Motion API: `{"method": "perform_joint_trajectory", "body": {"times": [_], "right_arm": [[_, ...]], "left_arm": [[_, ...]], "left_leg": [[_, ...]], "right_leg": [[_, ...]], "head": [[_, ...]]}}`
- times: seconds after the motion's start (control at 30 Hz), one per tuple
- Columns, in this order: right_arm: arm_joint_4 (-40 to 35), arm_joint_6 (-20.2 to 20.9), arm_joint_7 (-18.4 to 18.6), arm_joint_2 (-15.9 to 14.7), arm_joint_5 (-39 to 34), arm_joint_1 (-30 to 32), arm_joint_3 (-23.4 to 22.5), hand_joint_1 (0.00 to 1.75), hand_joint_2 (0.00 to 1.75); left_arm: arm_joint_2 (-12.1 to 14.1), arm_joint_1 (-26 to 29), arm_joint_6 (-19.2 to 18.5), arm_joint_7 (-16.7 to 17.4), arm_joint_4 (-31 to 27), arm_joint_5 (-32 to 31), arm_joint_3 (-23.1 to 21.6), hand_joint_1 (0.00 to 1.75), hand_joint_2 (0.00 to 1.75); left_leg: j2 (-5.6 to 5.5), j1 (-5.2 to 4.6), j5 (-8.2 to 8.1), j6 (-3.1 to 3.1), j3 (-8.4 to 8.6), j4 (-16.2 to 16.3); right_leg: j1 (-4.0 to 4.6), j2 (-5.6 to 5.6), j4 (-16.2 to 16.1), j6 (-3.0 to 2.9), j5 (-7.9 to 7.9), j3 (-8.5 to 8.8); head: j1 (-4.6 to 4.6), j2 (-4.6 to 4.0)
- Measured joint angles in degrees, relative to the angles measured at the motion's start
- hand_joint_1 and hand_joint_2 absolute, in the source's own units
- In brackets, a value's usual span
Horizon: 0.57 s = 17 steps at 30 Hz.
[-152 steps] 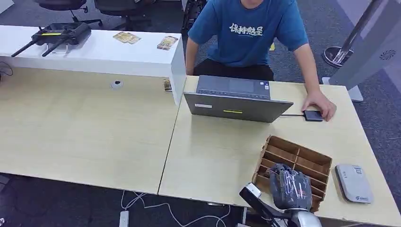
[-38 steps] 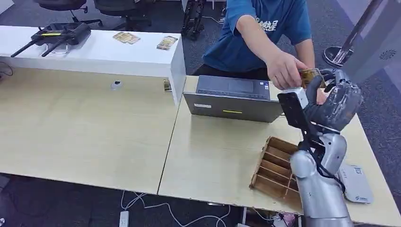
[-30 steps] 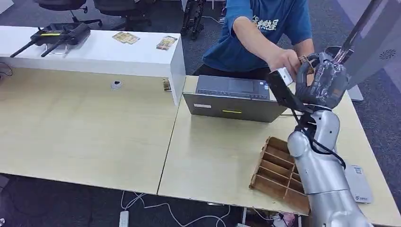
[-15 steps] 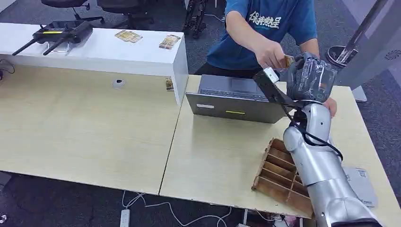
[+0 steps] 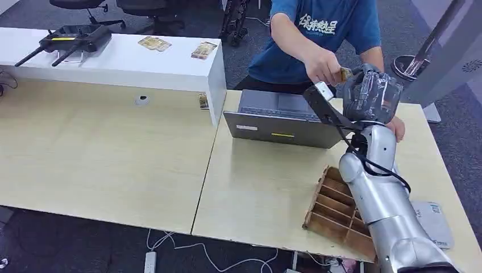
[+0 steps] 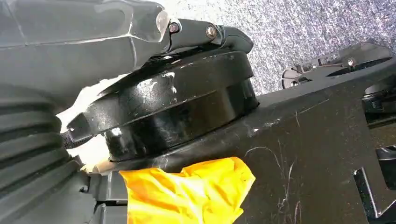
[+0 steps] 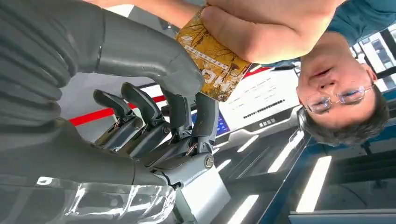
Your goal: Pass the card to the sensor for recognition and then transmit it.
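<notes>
Right robot hand [image 5: 369,94] pinches a yellow card [image 7: 212,56] between thumb and fingers as a person's hand [image 5: 323,64] grips its other end above the laptop [image 5: 281,119].

Worktop [image 5: 113,159]: light wood, two joined panels | laptop [image 5: 281,120] at far edge | brown divided tray [image 5: 332,207] near front edge | grey reader [image 5: 435,222] just beside tray | white shelf [image 5: 119,62]: black controller [image 5: 62,42], card stacks [image 5: 153,43].

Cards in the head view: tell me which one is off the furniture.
The card pinched between the person's hand and the robot's right hand; the other cards lie on the white counter and on the table under it.
</notes>
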Motion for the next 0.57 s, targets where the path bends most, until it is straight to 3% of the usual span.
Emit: {"method": "perform_joint_trajectory", "body": {"times": [0.03,0.57], "right_arm": [[0.0,0.0,0.0,0.0,-0.1,0.0,0.0,0.00,1.75],[-2.3,-1.8,-1.2,0.0,-0.7,0.9,0.1,0.00,1.75]], "left_arm": [[0.0,0.0,0.0,0.0,0.0,0.1,0.0,0.00,1.75],[0.0,0.1,0.0,-0.3,0.0,0.9,0.0,0.00,1.75]], "left_leg": [[0.00,0.00,0.00,0.00,0.00,0.0],[0.21,-0.01,0.00,-0.01,0.13,0.0]], "right_leg": [[0.00,0.00,0.0,0.00,0.00,0.00],[0.02,0.19,0.0,-0.04,0.03,0.02]], "head": [[0.00,0.00],[0.00,0.00]]}}
